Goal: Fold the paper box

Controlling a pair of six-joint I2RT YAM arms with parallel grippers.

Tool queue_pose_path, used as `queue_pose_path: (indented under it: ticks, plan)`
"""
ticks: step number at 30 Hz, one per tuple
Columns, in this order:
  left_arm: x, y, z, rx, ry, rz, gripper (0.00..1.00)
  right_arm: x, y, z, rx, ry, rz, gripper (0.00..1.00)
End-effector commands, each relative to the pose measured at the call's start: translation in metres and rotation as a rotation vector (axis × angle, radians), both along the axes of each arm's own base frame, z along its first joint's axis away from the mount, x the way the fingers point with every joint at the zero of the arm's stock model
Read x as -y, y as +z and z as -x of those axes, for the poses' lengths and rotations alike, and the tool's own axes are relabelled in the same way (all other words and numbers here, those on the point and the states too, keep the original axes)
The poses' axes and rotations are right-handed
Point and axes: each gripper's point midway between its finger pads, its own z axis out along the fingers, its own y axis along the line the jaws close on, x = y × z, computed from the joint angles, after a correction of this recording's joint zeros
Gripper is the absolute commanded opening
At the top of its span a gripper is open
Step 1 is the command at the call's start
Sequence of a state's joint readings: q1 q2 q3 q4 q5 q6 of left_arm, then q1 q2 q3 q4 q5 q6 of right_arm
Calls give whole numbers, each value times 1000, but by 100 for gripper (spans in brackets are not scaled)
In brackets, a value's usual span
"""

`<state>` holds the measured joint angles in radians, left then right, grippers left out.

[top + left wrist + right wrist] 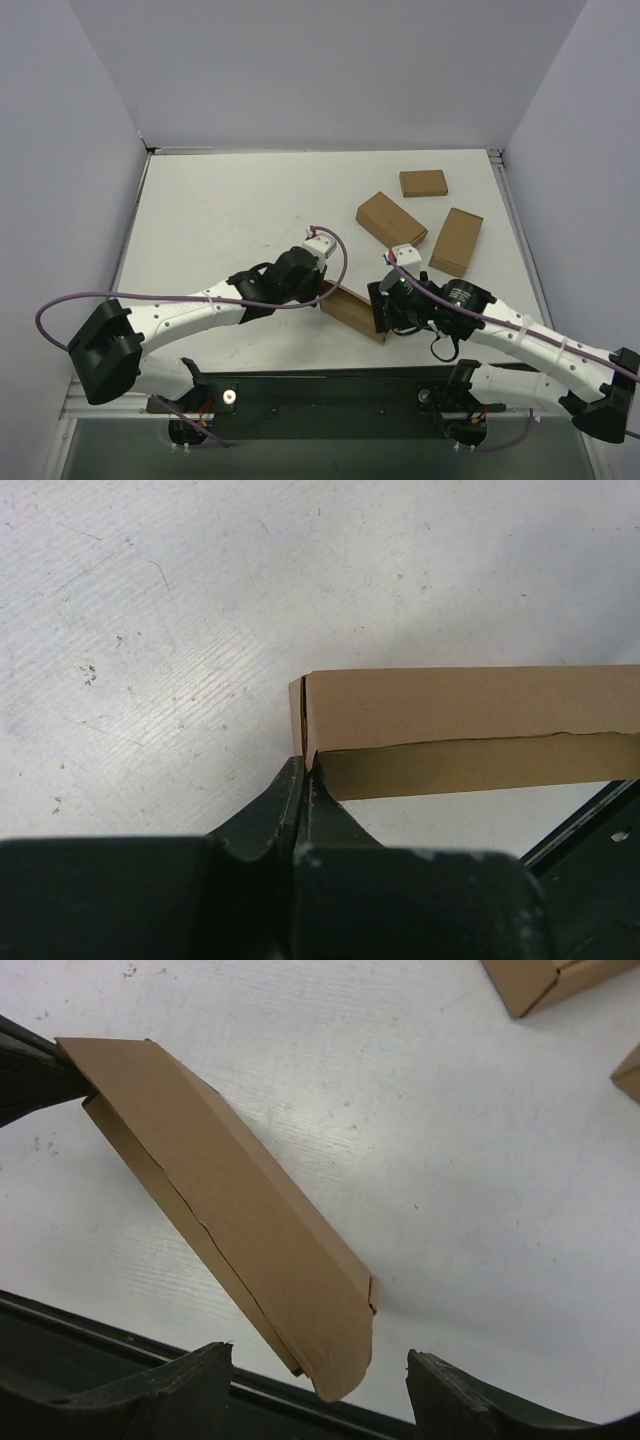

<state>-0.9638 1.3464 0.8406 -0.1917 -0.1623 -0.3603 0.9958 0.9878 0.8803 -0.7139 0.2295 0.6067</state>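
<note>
Paper box, a flat brown cardboard sleeve [352, 308], lies near the white table's [250, 200] six o'clock edge. Left gripper [303, 768] jaws are pressed together, pinching its ten o'clock corner; right gripper [318, 1372] jaws stand spread astride the four o'clock end (not touching). I'd close squarely across that gaping seam, holding the left pinch firm.

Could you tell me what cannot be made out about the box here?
- Left wrist: the shut left gripper hides the paper box's pinched corner; the frame cuts its far end.
- Right wrist: whether the open right gripper touches it is unclear.
- Top view: both grippers cover its ends.
</note>
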Motion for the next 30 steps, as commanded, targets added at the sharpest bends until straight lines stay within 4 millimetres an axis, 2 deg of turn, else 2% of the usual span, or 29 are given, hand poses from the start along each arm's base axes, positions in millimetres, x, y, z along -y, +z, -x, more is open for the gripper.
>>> queue_pose_path:
  ticks: [1, 10, 17, 20, 21, 23, 24, 27, 30]
  plan:
    - [-5, -4, 2, -7, 2, -77, 0, 21, -8, 19, -67, -141, 6, 69]
    - [1, -2, 6, -4, -5, -78, 0, 13, -23, 26, -43, -149, 62, 64]
    - [4, 1, 8, 2, -10, -78, 0, 23, -45, 22, -12, -225, 120, 52]
    - [3, 0, 8, 4, -10, -89, 0, 28, -50, 21, -2, -249, 138, 44]
    - [2, 0, 8, 4, -9, -90, 0, 30, -51, 20, 5, -256, 142, 37]
    - [2, 1, 8, 8, -9, -91, 0, 32, -52, 20, 9, -259, 152, 30]
    - [1, 1, 8, 9, -12, -94, 0, 32, -52, 20, 10, -258, 151, 22]
    - [2, 0, 9, 24, -32, -109, 0, 28, -47, 20, 7, -248, 139, 9]
    - [5, 1, 10, 53, -58, -137, 0, 24, -39, 19, -1, -238, 125, 2]
